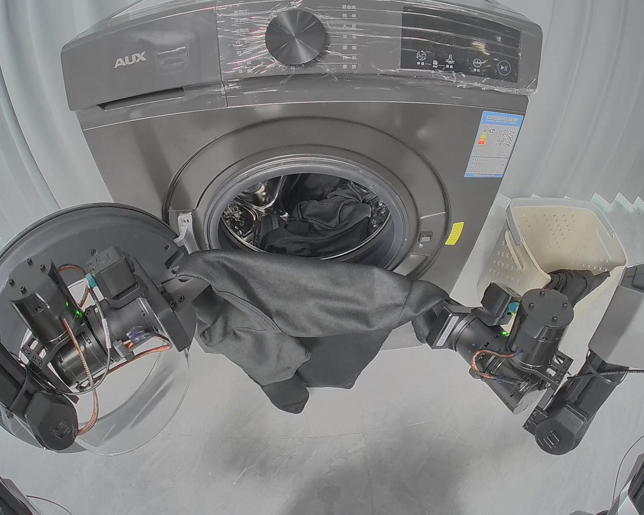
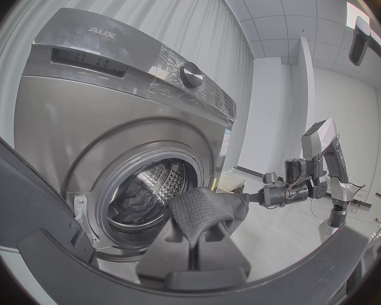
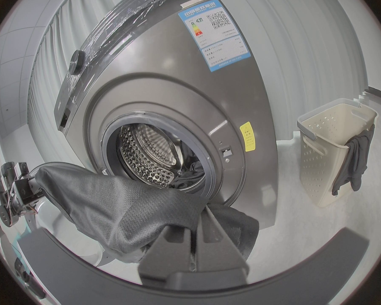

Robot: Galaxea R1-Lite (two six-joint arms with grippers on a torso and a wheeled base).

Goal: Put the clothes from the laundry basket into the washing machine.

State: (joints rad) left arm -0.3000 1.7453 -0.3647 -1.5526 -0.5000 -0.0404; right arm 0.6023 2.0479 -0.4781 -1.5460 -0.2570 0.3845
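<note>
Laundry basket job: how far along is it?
Done: dark clothes already lie in the washing machine drum. In hand: the left gripper and right gripper hold one dark garment stretched before the opening. Left: push it in, then fetch the dark piece hanging over the laundry basket rim.

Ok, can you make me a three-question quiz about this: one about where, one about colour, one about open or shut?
1. Where is the laundry basket?
A. on the floor, on the robot's right of the washing machine
B. on top of it
C. on a shelf
2. What colour is the garment held by the left gripper and right gripper?
A. red
B. white
C. dark grey
3. The machine's door is:
A. shut
B. open
C. missing
1 A: it stands on the floor beside the machine.
2 C: the garment is dark grey.
3 B: it hangs wide, the drum showing.
</note>
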